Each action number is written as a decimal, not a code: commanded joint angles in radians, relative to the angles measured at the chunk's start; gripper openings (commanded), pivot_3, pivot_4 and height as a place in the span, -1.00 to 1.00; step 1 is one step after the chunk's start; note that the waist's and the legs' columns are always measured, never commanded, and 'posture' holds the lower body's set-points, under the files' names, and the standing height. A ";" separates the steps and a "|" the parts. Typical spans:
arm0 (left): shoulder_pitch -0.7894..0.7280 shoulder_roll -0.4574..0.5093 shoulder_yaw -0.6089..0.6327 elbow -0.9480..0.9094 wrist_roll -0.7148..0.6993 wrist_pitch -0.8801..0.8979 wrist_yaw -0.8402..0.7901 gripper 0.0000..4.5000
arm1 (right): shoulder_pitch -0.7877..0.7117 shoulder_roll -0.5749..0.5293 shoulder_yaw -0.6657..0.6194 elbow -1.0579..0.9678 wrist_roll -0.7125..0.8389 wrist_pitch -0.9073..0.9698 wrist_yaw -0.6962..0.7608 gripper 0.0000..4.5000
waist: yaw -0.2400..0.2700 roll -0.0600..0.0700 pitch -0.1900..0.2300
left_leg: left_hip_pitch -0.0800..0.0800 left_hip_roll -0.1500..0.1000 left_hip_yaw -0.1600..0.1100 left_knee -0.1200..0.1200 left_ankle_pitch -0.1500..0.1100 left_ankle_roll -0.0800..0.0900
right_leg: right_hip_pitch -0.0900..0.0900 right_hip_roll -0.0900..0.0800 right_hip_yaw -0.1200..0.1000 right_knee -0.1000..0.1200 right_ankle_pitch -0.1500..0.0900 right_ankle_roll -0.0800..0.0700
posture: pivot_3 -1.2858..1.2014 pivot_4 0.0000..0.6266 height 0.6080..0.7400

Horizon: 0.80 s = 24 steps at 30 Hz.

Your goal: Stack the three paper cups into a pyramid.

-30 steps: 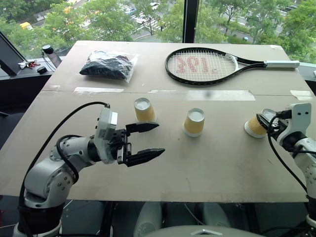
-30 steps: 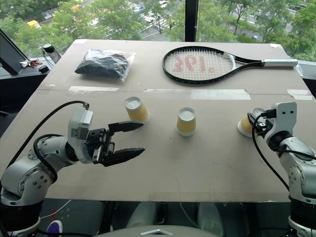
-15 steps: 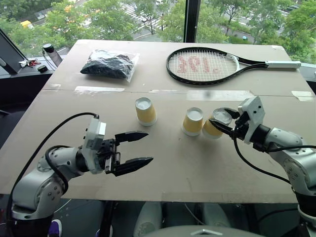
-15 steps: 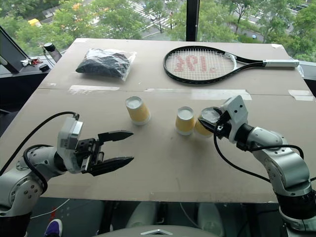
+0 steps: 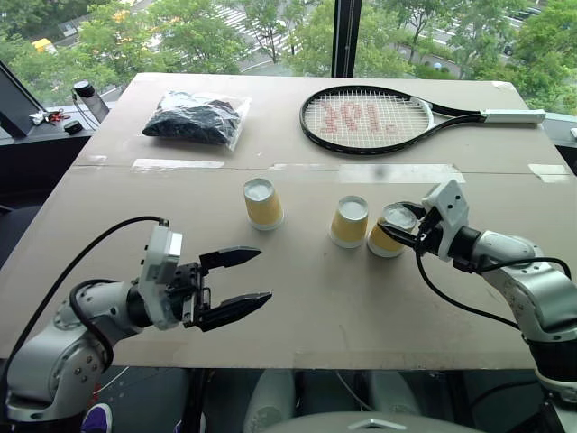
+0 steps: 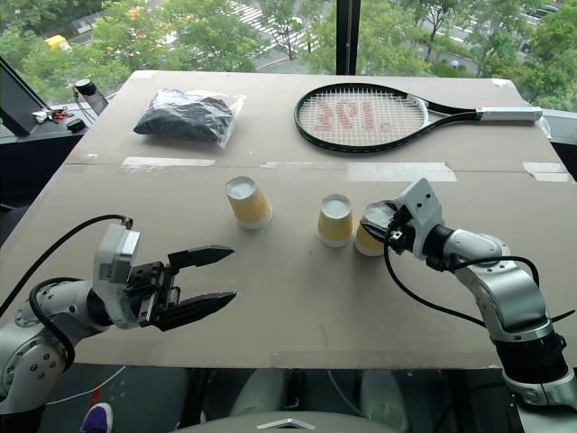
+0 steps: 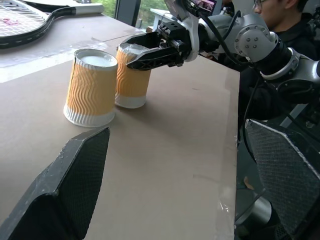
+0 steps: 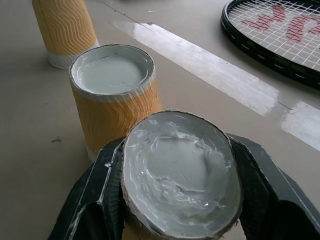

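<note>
Three paper cups (image 5: 350,221) are sitting upside down in a row across the middle of the cardboard-covered table (image 5: 361,298), white bases facing up. One is standing alone toward the robot's left (image 5: 262,202), the middle one is standing upright, and the third cup (image 5: 389,232) is resting just beside it on the robot's right side, close enough that the wrist views cannot tell whether they are touching. That third cup is being pinched near its upturned base by the right gripper (image 5: 403,231), whose two black fingers are pressing in so hard that the base is squashing into an oval. Off toward the near left edge, the left gripper (image 5: 242,284) is hovering with its fingers spread wide, holding nothing. Farther back, a black tennis racket (image 5: 379,120) is lying flat, red lettering across its strings too unclear to read, and a clear bag of dark material (image 5: 196,118) is lying to its left.
</note>
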 commanded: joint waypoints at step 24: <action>-0.192 -0.024 -0.015 0.233 0.150 -0.065 0.158 1.00 | 0.108 -0.054 -0.244 -0.170 0.185 -0.211 0.256 0.99 | 0.011 -0.001 0.002 | 0.000 0.000 -0.002 0.000 0.000 0.000 | 0.001 -0.001 -0.002 0.000 0.000 0.000 | 0.03 -0.52 1.00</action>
